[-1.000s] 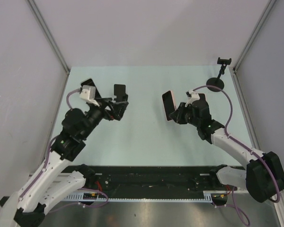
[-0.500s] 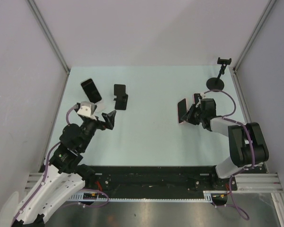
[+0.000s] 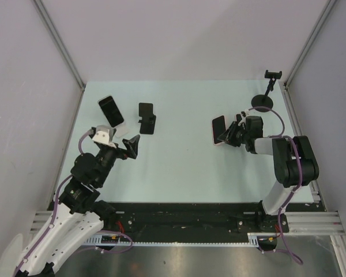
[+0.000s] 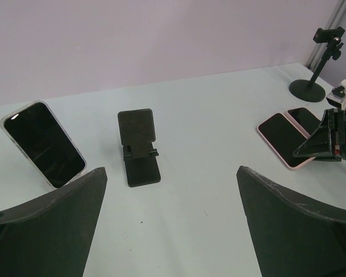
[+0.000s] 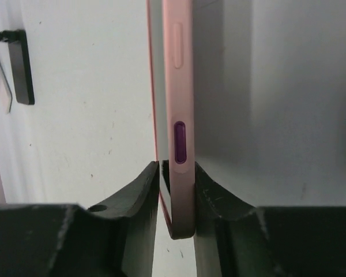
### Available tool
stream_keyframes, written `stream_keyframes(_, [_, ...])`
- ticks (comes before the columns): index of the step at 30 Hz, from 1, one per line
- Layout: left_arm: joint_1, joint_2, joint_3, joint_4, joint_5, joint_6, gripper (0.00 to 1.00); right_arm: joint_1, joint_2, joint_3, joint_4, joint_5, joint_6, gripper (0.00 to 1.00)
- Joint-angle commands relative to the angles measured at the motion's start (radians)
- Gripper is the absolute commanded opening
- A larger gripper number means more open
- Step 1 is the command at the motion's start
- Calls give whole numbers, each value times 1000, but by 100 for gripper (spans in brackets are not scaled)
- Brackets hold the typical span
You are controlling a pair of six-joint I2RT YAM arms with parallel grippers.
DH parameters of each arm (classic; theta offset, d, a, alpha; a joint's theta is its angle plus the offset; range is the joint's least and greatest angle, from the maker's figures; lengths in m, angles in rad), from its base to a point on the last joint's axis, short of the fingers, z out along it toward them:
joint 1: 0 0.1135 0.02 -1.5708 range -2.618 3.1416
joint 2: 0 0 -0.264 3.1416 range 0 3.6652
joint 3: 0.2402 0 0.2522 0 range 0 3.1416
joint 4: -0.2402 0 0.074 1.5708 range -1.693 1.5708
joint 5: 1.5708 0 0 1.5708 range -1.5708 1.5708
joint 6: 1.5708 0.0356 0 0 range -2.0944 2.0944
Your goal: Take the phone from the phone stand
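The pink-cased phone (image 3: 218, 130) lies low on the table right of centre, seen flat in the left wrist view (image 4: 281, 139). My right gripper (image 3: 229, 135) has its fingers round the phone's near end. In the right wrist view the phone's edge (image 5: 179, 115) stands between the jaws of that gripper (image 5: 177, 173): the right finger touches it and the left finger is a sliver off. The black folding phone stand (image 3: 147, 117) (image 4: 139, 147) stands bare at the back left. My left gripper (image 3: 132, 145) (image 4: 172, 225) is wide open and holds nothing, near-left of the stand.
A black phone (image 3: 111, 109) (image 4: 43, 144) rests left of the folding stand. A second pink phone (image 4: 304, 118) lies beside the held one. A pole holder on a round base (image 3: 264, 101) stands at the back right corner. Grey walls close in three sides.
My right arm brought the pink phone down from a raised pose to the table and further right. My left arm drew back from the folding stand toward the near left, still open.
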Motion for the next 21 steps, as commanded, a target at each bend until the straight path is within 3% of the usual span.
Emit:
stream_keyframes(1, [6,-4,-6,29,-7,37,100,-20,9,34,12,72,-45,37])
stream_keyframes(11, [6,2,-7,29,-1,35,100,20,-38,59,-128,201,-160,76])
stream_keyframes(12, [6,2,-7,29,1,35,100,29,-42,67,-141,233,-172,86])
stream_keyframes(15, [6,5,-7,29,5,34,100,80,-42,99,-200,295,-226,99])
stream_keyframes(21, [5,2,-7,29,5,34,100,188,-6,189,-299,452,-287,100])
